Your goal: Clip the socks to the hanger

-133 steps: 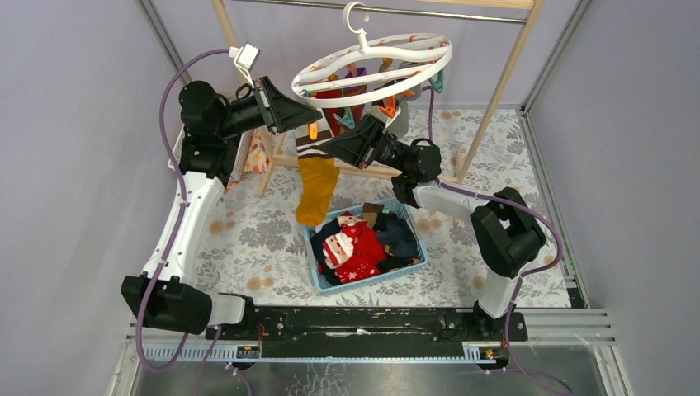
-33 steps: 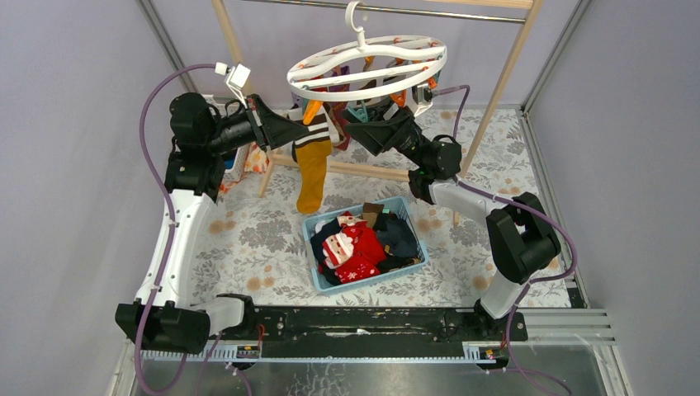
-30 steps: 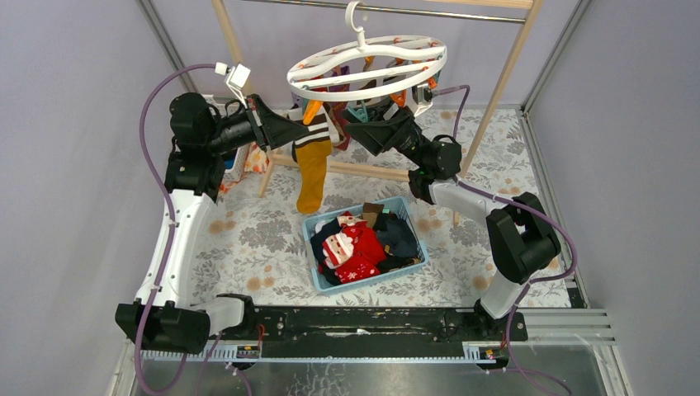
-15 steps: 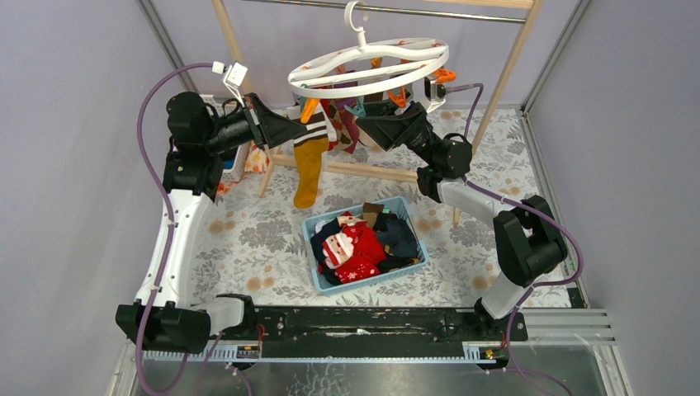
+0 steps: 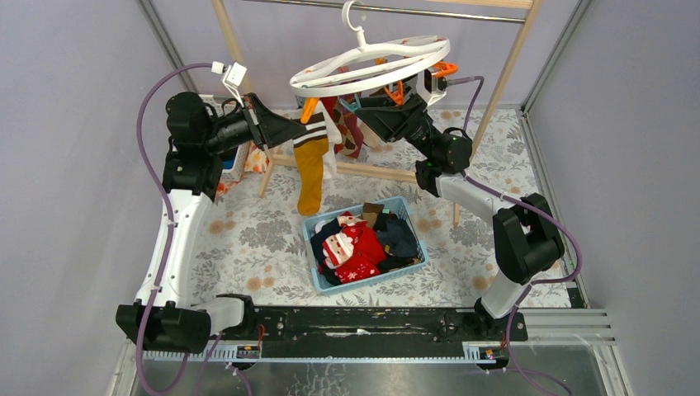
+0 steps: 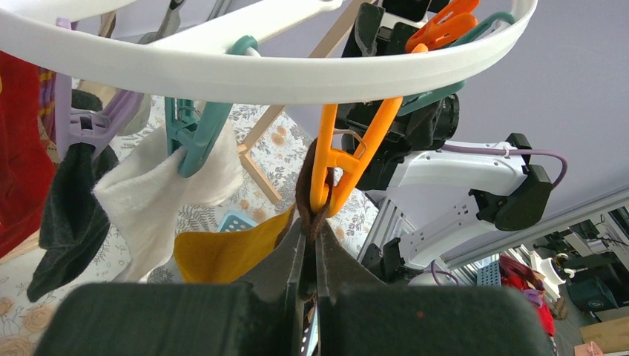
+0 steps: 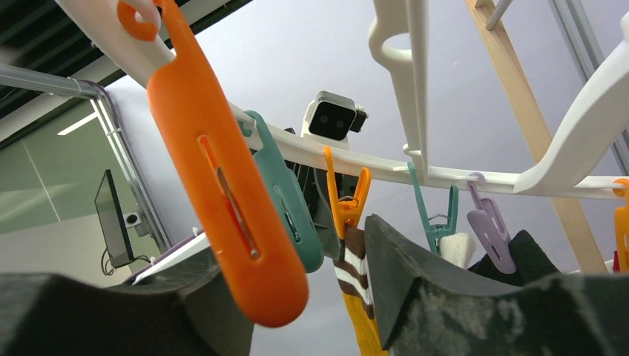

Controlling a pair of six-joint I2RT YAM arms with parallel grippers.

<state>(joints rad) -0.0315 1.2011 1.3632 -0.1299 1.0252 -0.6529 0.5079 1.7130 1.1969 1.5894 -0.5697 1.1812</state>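
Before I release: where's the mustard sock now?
Top view, left of centre: the mustard sock hangs under the hanger's left rim, its cuff pinched in the left claw at an orange clip.

Left arm: rising from the base at the near left edge, upper link upright, elbow high, forearm turned level toward the middle.
Left wrist: level, pointing right.
Left pincer: raised high, fingers pressed together, cuff of the mustard sock pinched between.
Right arm: reaching up and back from the near right base, elbow bent out to the right, forearm slanting up to the left.
Right wrist: tilted upward.
Right pincer: raised high, aimed left, fingers apart with a clear gap.
Pincers: near each other, not touching.
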